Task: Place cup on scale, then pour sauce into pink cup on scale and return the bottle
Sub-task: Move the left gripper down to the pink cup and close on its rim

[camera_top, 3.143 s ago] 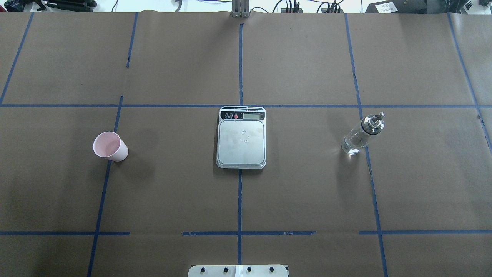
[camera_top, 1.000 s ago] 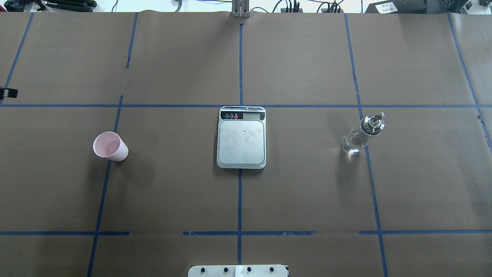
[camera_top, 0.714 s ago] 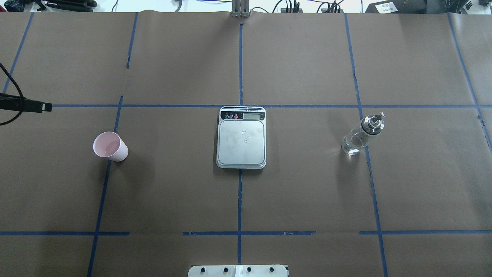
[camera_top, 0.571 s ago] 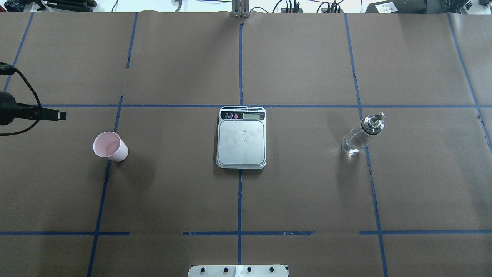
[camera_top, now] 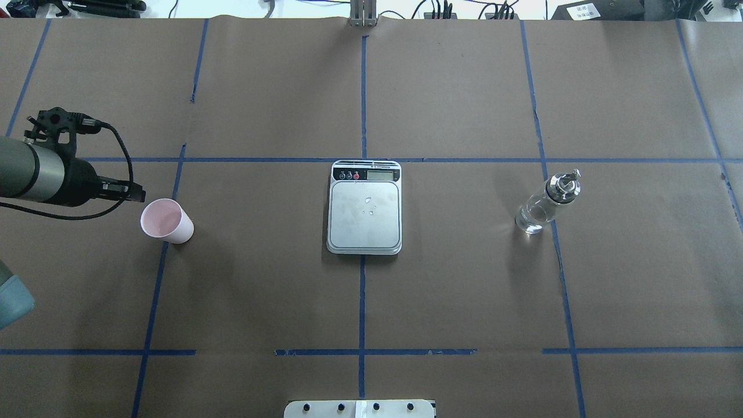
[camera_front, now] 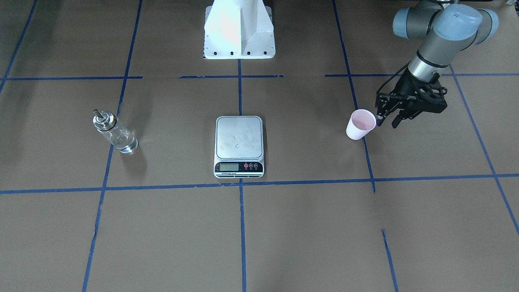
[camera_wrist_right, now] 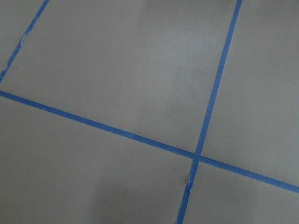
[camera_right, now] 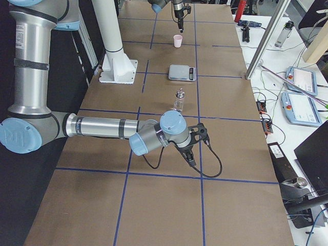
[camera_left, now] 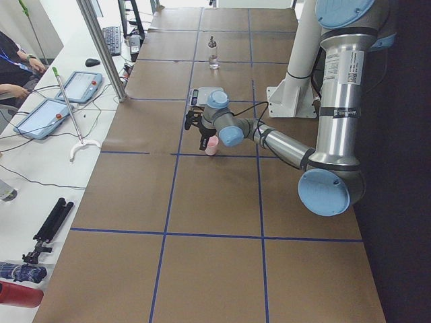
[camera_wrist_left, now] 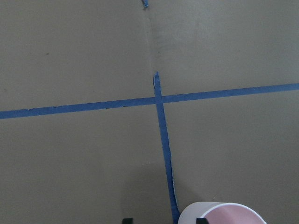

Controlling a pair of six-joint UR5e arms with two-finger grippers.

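Left gripper (camera_front: pixel 386 123) has swung in beside the cup (camera_front: pixel 360 125), jaws apart, probably not around it yet; a finger clipping the rim could knock it over.

Overhead cam looks fwd-down; front cam faces it; both share scale (camera_top: pixel 364 212); wrist cams close, prob. near-vertical.

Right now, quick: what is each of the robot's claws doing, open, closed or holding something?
Left gripper: open, empty, beside the cup.
Right gripper: empty, idle above the table; open or closed, cannot tell, seen only from the side.
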